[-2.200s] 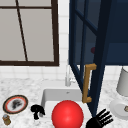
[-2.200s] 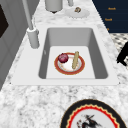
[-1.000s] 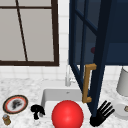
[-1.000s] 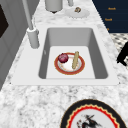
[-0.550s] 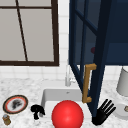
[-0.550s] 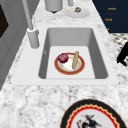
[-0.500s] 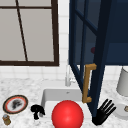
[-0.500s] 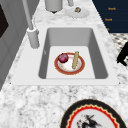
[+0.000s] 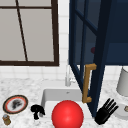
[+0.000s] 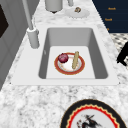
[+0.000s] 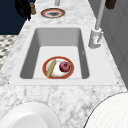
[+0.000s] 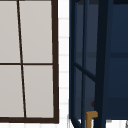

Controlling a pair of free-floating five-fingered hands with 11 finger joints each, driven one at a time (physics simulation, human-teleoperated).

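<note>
Nothing has shifted since the earlier frames except the right hand (image 9: 105, 113), which rose slightly at first and now hovers, fingers spread wide and holding nothing, just below the open cabinet door (image 9: 100, 62) and its wooden handle (image 9: 87, 83). At the counter's front edge, left of the sink (image 9: 50, 96), the left hand (image 9: 37, 110) hangs curled, empty, near a patterned plate (image 9: 15, 104).

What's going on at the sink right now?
The right hand hovers open, fingers straight, just below the open cabinet door and its handle. The left hand hangs curled over the counter beside a patterned plate. In the sink, a second plate holds a stick and a red onion.
</note>
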